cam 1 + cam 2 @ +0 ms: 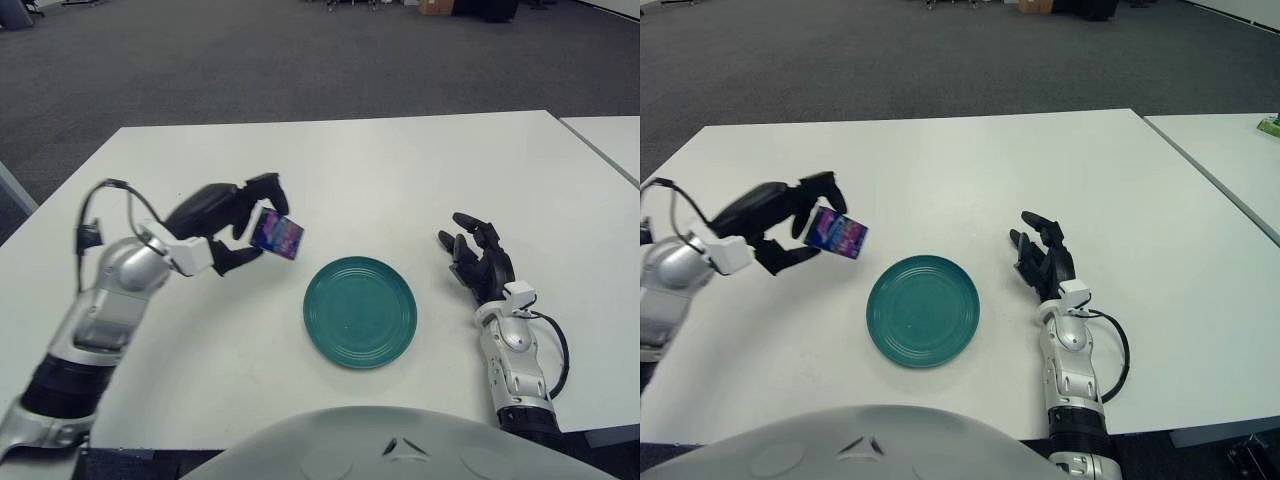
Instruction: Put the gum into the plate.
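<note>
On the white surface [330, 170] sits the teal plate [359, 310], nothing in it. Left robot hand [232, 222] has fingers closed on the gum pack [277, 233], held in the air just left of the plate, not over it yet. Right robot hand [479, 262] idle right of the plate, fingers spread. Risk: pinch looks thin, so the pack may slip or get released short, landing beside the rim.
</note>
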You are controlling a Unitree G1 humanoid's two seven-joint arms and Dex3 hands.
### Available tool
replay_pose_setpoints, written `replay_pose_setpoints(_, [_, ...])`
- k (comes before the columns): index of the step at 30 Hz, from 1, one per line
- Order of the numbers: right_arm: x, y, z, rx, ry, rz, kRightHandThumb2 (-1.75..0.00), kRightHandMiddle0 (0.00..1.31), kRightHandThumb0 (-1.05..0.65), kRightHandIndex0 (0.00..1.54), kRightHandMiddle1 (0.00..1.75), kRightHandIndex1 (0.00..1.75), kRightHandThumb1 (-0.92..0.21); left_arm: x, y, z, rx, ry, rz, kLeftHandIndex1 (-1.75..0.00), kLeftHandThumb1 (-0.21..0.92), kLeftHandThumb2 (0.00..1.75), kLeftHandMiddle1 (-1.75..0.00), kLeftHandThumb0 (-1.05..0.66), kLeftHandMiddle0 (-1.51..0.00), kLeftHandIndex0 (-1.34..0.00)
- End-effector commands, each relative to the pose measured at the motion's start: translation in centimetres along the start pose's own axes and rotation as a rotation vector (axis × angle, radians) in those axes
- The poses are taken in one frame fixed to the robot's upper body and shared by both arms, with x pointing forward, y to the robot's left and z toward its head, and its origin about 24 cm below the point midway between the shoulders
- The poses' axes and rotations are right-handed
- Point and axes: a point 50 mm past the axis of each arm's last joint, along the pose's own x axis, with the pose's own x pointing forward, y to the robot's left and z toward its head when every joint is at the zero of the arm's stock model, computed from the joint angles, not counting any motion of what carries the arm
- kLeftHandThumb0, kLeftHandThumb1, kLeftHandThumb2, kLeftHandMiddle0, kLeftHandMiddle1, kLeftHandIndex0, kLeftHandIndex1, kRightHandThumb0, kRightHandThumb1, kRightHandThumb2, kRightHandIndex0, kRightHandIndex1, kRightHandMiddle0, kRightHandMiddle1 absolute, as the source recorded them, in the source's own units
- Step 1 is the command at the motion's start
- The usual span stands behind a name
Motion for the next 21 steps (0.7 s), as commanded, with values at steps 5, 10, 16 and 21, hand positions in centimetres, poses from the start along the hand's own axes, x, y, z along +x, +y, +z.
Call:
replay_pose_setpoints(5, [-2.7,0.0,-4.2,0.015,0.223,-0.036,-0.77,0.16,-0.66,0.61,0.88,0.00,-0.92,2.0,-0.3,2.6,-0.017,-0.127,-0.019,-1.75,0.45,1.14,-1.75,-0.43,-1.18,-0.50])
replay_pose_setpoints(10, [-2.8,0.2,-4.2,0.016,0.223,-0.036,-0.78,0.16,-0.66,0.62,0.88,0.01,-0.92,3.2,-1.3,3.7,-0.023,-0.190,-0.022,-1.75,0.43,1.18,-1.75,-0.44,-1.19,-0.52])
replay_pose_setpoints(16, [-2.9,0.5,-4.1,0.000,0.214,-0.031,-0.80,0.13,-0.67,0.63,0.86,0.01,-0.92,4.0,-3.0,4.0,-0.070,-0.168,-0.104,-1.75,0.39,1.22,-1.75,-0.45,-1.19,-0.55])
replay_pose_setpoints(21, [-3.0,0.7,-4.1,-0.004,0.207,-0.037,-0.80,0.12,-0.65,0.63,0.86,0.01,-0.92,4.7,-4.2,4.4,-0.077,-0.145,-0.161,-1.75,0.37,1.24,-1.75,-0.45,-1.19,-0.56])
